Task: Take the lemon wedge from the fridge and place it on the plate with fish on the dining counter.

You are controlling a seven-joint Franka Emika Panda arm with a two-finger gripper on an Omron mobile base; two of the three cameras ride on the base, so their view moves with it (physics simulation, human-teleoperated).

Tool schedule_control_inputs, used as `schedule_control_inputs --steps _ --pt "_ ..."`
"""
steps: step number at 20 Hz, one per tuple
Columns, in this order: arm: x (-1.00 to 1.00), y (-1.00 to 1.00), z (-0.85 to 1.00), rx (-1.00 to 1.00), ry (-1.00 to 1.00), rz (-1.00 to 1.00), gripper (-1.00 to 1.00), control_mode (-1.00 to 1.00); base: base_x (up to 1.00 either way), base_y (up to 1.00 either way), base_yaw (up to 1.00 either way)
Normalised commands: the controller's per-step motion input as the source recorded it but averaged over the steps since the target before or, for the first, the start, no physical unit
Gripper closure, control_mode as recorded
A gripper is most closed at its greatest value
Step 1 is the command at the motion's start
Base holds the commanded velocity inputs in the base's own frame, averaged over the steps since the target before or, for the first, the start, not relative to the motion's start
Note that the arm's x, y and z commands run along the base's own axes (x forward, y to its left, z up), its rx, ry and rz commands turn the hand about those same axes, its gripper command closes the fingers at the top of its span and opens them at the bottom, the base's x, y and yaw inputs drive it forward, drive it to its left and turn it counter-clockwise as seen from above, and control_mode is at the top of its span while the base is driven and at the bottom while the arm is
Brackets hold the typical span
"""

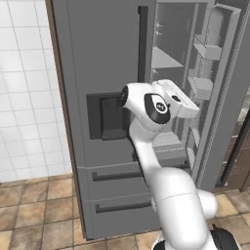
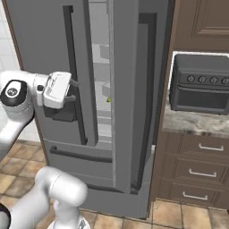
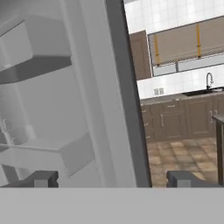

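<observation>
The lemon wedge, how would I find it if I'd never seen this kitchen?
Start at the tall grey fridge, whose right door stands open. Peek through the gap between the doors in the right base view, about halfway up among the pale shelves. The lemon wedge is a tiny yellow-green speck, the only bit of colour in there.

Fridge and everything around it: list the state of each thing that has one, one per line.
fridge: right door swung open, left door shut, bottom drawers shut
gripper: open, empty, at the open door's edge
lemon wedge: on a shelf inside the fridge, not yet picked up
toaster oven: door shut
counter drawers: shut
</observation>
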Motion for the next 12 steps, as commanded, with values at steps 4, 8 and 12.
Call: schedule_control_inputs --steps 4,8,12 --pt "0.55 -0.49 0.0 0.03 0.08 0.0 -1.0 -1.0 0.0 0.0 0.0" --pt "0.47 -0.54 0.0 0.03 0.04 0.0 -1.0 -1.0 0.0 0.0 0.0" --pt "0.36 -0.5 0.0 0.0 0.02 0.0 -1.0 -1.0 0.0 0.0 0.0"
